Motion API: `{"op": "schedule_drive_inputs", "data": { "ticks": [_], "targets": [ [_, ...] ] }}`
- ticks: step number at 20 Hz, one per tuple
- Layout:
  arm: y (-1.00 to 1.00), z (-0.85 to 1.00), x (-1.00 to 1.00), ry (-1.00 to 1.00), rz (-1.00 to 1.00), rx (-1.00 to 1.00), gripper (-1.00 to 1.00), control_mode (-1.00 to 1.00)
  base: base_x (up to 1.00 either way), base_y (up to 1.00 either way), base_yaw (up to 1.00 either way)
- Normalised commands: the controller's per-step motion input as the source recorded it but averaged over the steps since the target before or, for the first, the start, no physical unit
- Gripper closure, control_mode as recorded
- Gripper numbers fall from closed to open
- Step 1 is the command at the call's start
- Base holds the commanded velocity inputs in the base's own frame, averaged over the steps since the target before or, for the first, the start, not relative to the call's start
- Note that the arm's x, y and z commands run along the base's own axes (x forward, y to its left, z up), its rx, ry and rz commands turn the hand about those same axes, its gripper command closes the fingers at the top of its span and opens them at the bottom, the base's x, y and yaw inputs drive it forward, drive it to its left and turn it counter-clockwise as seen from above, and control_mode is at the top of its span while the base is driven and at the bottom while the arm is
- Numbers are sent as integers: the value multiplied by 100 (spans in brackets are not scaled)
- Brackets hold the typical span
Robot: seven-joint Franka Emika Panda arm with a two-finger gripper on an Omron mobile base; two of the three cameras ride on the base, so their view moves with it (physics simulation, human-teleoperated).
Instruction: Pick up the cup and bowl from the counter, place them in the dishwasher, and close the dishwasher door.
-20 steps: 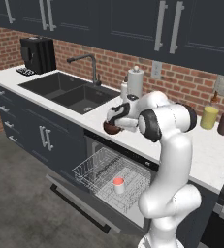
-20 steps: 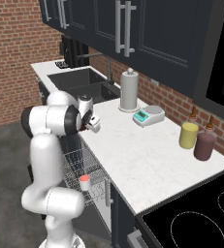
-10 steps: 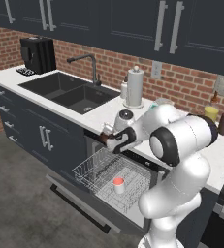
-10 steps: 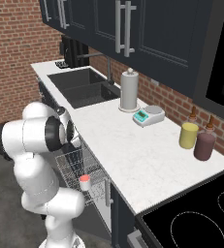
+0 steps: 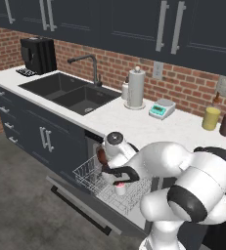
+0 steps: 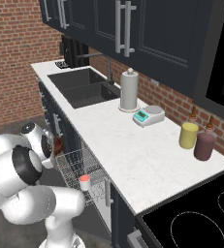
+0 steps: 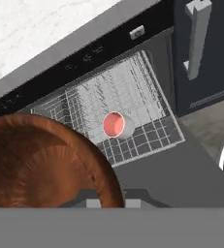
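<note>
Right now the gripper [image 5: 103, 163] is clamped on the rim of the brown bowl [image 7: 40, 160], holding it above the pulled-out white rack [image 7: 147, 131] of the dishwasher [image 5: 92, 144]. The bowl looks stiff and light; a rim pinch suits it. Beyond, the cup [image 7: 116, 125] stands upright in the rack. The fingertips are hidden behind the bowl.

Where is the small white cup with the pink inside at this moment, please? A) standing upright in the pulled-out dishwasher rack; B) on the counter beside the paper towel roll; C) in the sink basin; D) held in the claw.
A: the cup stands upright, pink inside showing, on the white wire rack of the open dishwasher, while the claw carries the brown bowl above it.
</note>
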Motion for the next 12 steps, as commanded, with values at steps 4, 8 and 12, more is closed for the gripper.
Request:
{"op": "schedule_drive_inputs", "data": {
  "ticks": [4, 8, 12],
  "targets": [
    [12, 0, -75, 5, -38, 29, 100, -100, 0, 0, 0],
    [1, 0, -14, 12, -21, 30, 100, -100, 0, 0, 0],
    [1, -8, 0, 26, -1, 22, 100, -100, 0, 0, 0]
  ]
}}
